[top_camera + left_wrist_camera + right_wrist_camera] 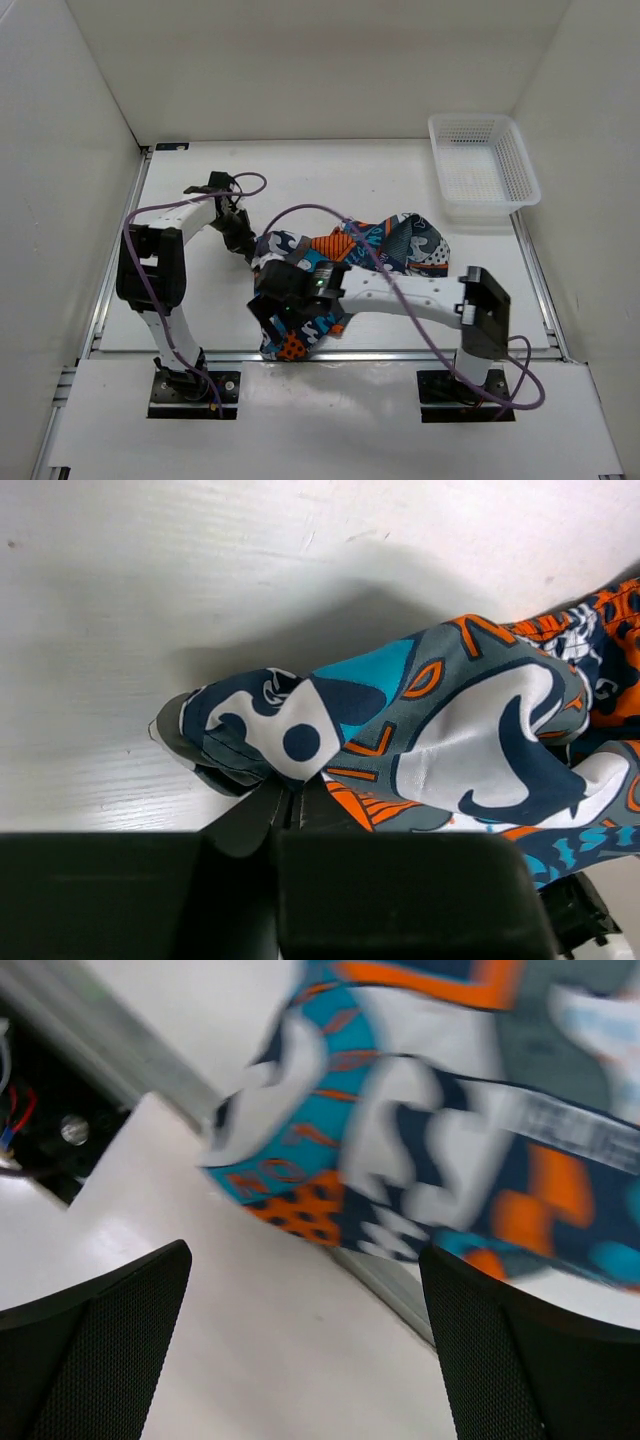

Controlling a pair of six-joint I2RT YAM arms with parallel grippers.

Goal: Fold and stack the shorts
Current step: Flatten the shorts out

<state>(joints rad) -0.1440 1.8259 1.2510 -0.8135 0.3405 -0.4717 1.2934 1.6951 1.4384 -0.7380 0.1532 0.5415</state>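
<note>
The patchwork shorts [385, 245] lie crumpled across the middle of the table, with one part reaching the front rail [295, 342]. My left gripper [241, 236] is shut on the cloth's left edge. In the left wrist view the dark fingertips [262, 805] pinch a bunched fold of the shorts [440, 730] just above the table. My right gripper [287, 308] hovers over the near part of the shorts. In the right wrist view it is wide open and empty [310, 1360], and the blurred shorts [430, 1130] lie ahead of its fingers [100, 1340].
A white mesh basket [485, 165] stands at the back right corner. White walls enclose the table on three sides. A metal rail [385, 1285] runs along the front edge. Purple cables loop over both arms.
</note>
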